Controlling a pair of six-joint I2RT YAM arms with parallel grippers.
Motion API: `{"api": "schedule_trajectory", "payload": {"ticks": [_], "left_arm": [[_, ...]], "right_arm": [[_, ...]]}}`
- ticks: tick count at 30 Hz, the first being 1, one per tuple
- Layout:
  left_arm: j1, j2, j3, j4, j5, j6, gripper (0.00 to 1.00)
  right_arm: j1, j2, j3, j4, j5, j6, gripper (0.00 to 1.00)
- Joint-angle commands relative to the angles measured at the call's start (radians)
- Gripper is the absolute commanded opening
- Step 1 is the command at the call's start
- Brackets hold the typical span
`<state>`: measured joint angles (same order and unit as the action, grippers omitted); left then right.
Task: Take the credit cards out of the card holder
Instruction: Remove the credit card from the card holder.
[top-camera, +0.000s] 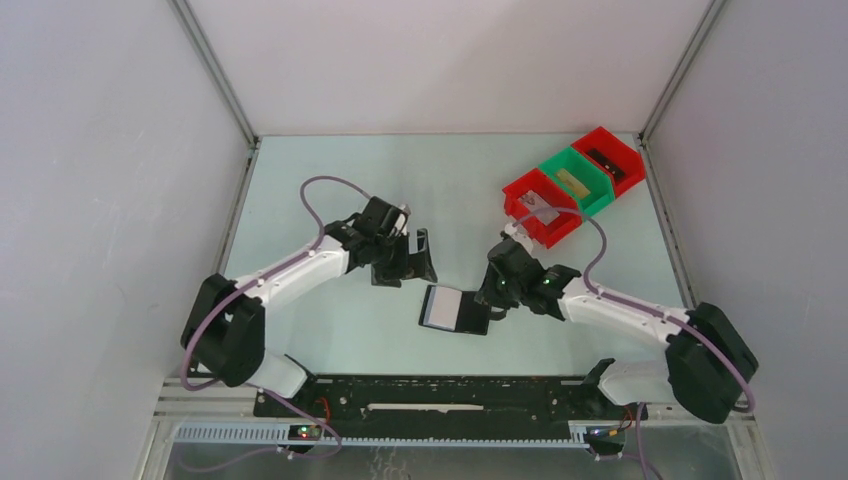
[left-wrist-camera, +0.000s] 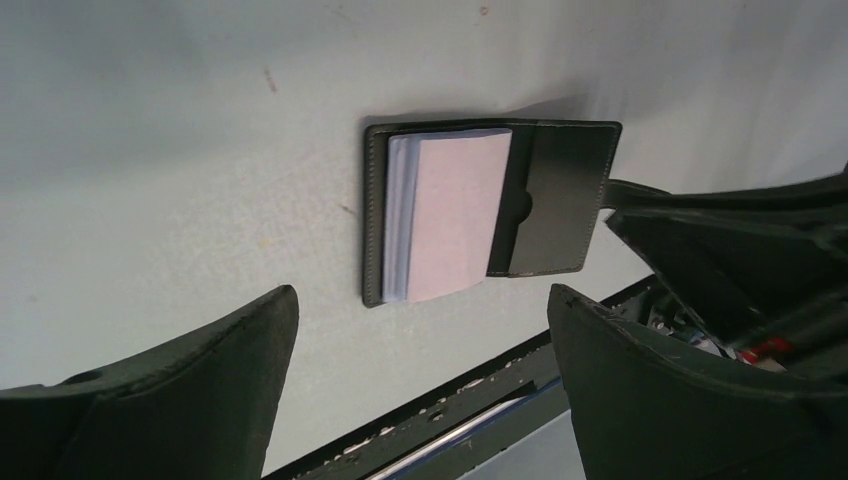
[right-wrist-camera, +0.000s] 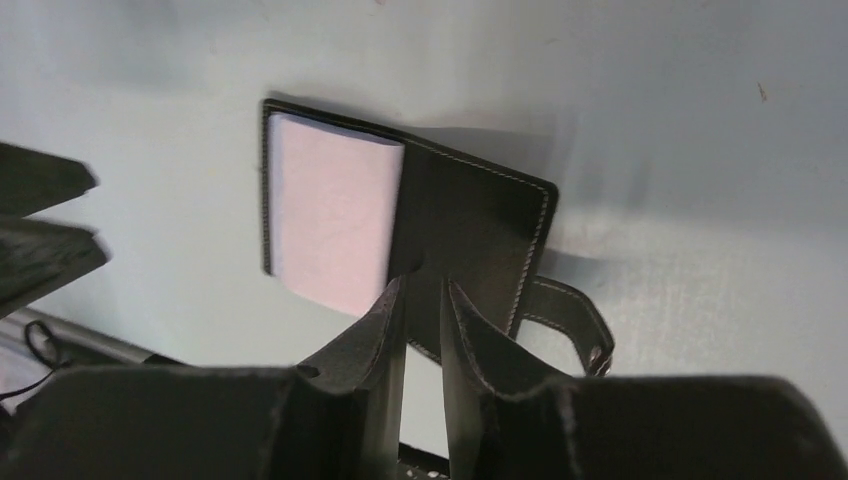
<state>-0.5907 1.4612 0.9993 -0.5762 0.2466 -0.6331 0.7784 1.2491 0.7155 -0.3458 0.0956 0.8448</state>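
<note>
The card holder lies open and flat on the table between the arms. A stack of pale credit cards sits in its left half. The left wrist view shows the cards lying on top of the left half of the card holder. My left gripper is open and empty, behind and left of the holder, its wide gap short of it. My right gripper is at the holder's right half, fingers nearly together over the black panel, nothing between them. The cards and strap tab show there.
A row of bins stands at the back right: a red bin, a green bin and another red bin, each holding something small. A black rail runs along the near table edge. Grey walls enclose the table.
</note>
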Motion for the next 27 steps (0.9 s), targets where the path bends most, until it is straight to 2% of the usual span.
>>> {"api": "schedule_trajectory", "payload": {"ticks": [1, 5, 11, 17, 27], "left_arm": [[-0.04, 0.059, 0.051, 0.086, 0.048, -0.033, 0.99], [-0.079, 0.121, 0.068, 0.095, 0.07, -0.022, 0.98], [-0.105, 0.168, 0.042, 0.201, 0.144, -0.081, 0.99], [-0.12, 0.212, 0.029, 0.252, 0.176, -0.109, 0.97], [-0.125, 0.221, 0.016, 0.242, 0.105, -0.128, 1.0]], "right_arm": [[-0.019, 0.066, -0.033, 0.024, 0.012, 0.016, 0.26], [-0.046, 0.085, -0.098, 0.046, 0.007, 0.014, 0.24], [-0.078, 0.11, -0.168, 0.082, -0.003, 0.031, 0.22], [-0.082, 0.129, -0.184, 0.108, -0.013, 0.03, 0.2], [-0.08, 0.142, -0.186, 0.13, -0.023, 0.035, 0.19]]}}
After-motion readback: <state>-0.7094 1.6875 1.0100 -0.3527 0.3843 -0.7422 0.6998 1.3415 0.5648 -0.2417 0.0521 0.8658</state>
